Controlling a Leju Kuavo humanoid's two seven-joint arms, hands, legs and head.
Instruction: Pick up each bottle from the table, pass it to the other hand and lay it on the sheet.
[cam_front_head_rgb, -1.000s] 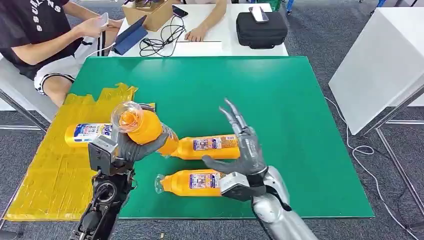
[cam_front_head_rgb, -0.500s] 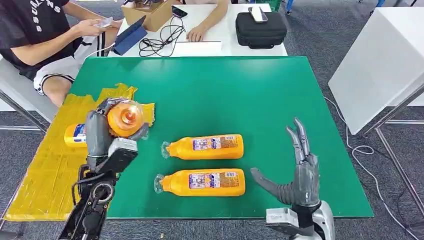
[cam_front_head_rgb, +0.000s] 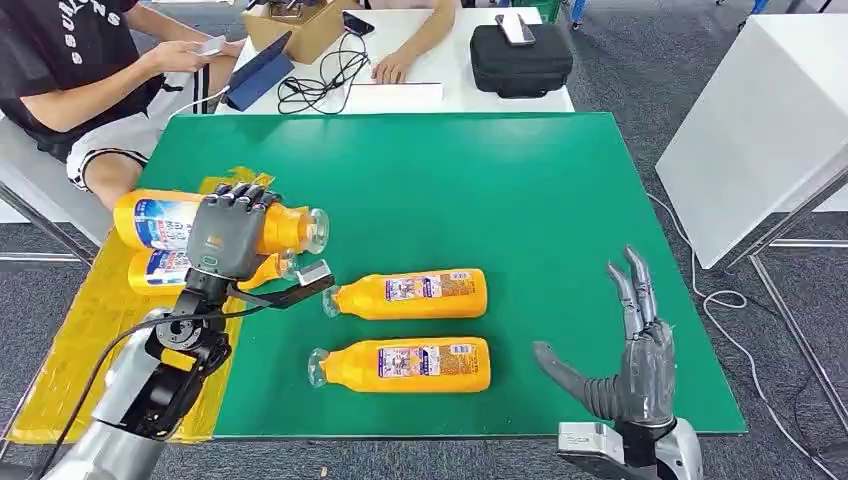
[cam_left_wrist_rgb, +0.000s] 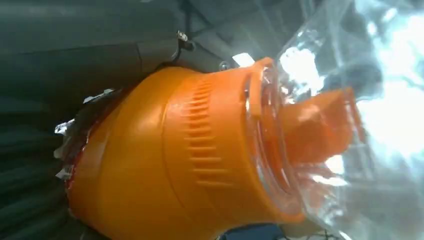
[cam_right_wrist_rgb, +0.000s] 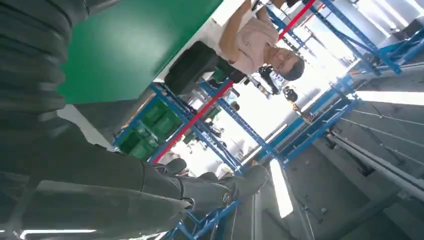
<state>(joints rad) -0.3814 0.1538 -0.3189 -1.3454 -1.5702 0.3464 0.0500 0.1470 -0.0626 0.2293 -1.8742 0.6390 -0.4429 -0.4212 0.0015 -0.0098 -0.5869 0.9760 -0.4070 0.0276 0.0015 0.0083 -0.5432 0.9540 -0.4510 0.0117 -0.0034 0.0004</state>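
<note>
— From above, what is different from a second ago?

— The left hand (cam_front_head_rgb: 226, 238) has turned the held bottle (cam_front_head_rgb: 215, 222). Before, its clear cap faced the camera; now it lies almost level over the yellow sheet (cam_front_head_rgb: 100, 340), just above the bottle already lying there (cam_front_head_rgb: 165, 270). The right hand (cam_front_head_rgb: 632, 370) has gone back to the near right edge of the green table (cam_front_head_rgb: 560, 190), fingers spread, holding nothing. So I think the passing is done and only the laying down remains.

— Which way does it point?

— The long axis runs left to right, cap toward the table's middle, base toward the seated person (cam_front_head_rgb: 70, 70). Two more bottles (cam_front_head_rgb: 410, 294) wait on the green.

— And the left wrist camera?

— Very close: the orange neck and clear cap (cam_left_wrist_rgb: 300, 125) of the held bottle, fingers wrapped around the body behind it.

— The right wrist one?

— Dark fingers (cam_right_wrist_rgb: 210, 190) apart, nothing between them.
</note>
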